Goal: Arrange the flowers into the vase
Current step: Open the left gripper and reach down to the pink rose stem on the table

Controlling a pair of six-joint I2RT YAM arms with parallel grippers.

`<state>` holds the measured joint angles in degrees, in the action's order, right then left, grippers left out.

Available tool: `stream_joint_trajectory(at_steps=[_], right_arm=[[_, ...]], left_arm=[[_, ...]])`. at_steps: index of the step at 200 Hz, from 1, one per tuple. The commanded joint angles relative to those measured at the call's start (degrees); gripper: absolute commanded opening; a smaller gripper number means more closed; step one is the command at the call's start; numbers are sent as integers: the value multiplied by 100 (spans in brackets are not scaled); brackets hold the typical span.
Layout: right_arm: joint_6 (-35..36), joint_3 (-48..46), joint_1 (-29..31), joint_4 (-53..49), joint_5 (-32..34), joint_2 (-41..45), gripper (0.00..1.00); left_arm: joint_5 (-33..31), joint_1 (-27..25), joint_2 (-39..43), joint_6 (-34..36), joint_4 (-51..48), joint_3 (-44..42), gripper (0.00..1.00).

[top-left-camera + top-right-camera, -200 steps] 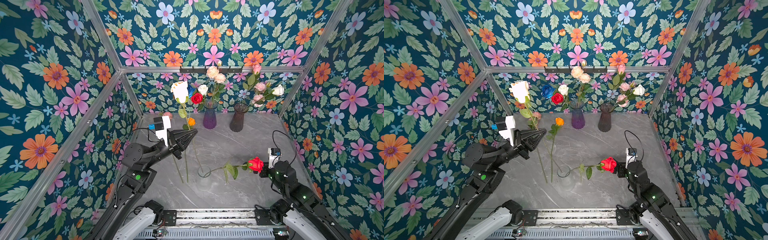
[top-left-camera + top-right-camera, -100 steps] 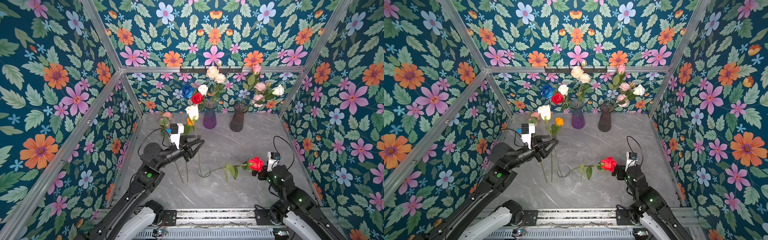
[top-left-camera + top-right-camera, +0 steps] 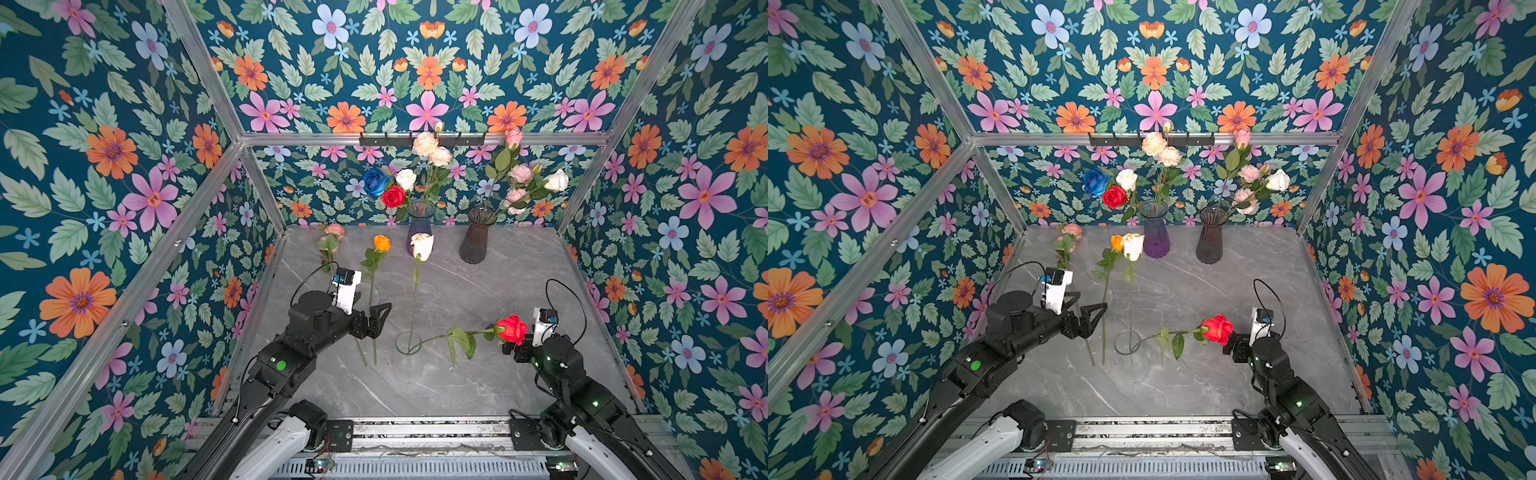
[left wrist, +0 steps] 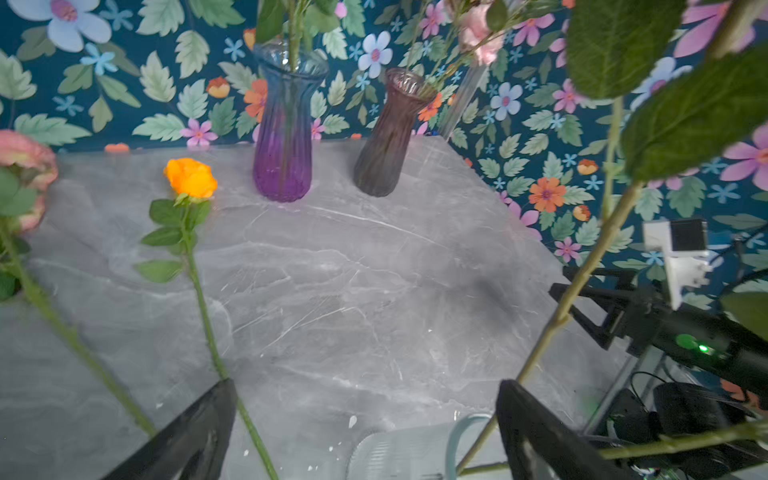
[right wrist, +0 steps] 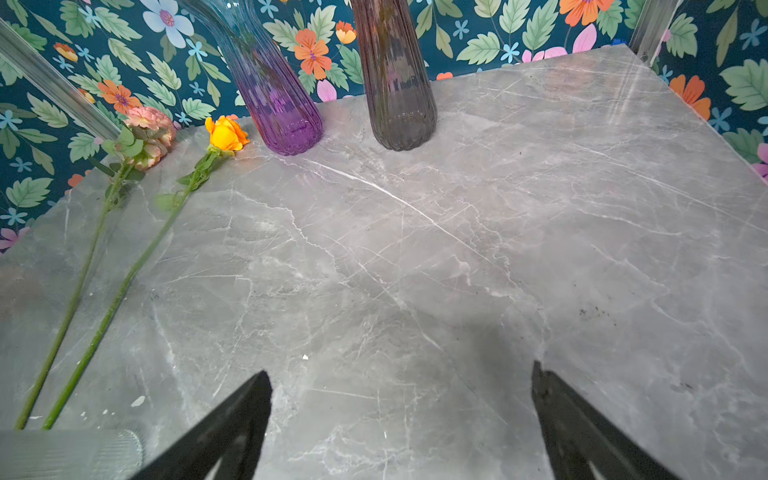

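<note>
Both end effectors are open and grip nothing. The left end effector point(image 4: 365, 386) hangs beside the clear vase point(image 3: 398, 345), where the white rose point(image 3: 422, 246) stands upright and the red rose point(image 3: 512, 329) leans towards the right end effector point(image 5: 400, 370). An orange rose point(image 3: 381, 243) and a pink flower point(image 3: 334, 230) lie on the counter point(image 3: 478, 291). More flowers fill the purple vase point(image 3: 417, 220) and the dark vase point(image 3: 476, 241).

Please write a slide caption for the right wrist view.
Open right gripper over marble table; orange rose and pink flower lie near purple vase and dark vase.
</note>
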<state>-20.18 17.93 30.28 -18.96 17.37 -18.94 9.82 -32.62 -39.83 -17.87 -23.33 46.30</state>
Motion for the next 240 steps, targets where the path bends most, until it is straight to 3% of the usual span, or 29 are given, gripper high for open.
stream_joint_trajectory(at_steps=[1,34,67,106,143,178,224,232,240], right_arm=[[179,-38,4,297,135,22,99],[128,-37,-3,242,332,43,98],[-864,27,4,-228,915,-239,96],[-884,118,2,-82,586,-785,94],[-803,97,3,63,349,-926,93],[-793,70,4,59,317,-841,93],[-783,52,-1,36,324,-738,93],[-785,48,0,36,332,-734,93],[-789,40,4,35,335,-731,93]], left_arm=[[-945,6,-22,-788,-178,-205,100],[-1187,186,-1026,-1359,88,-426,88],[-843,1294,-2433,-1509,1091,-497,69],[-2196,1866,-3926,-1477,1829,-78,58],[-2549,2051,-5245,-1216,2030,664,54],[-2458,2300,-6191,-1072,1988,1310,46],[-1879,2434,-7148,-920,1964,2010,38],[-1805,2448,-7229,-920,1958,2073,29],[-1673,2481,-7248,-904,1940,2117,7]])
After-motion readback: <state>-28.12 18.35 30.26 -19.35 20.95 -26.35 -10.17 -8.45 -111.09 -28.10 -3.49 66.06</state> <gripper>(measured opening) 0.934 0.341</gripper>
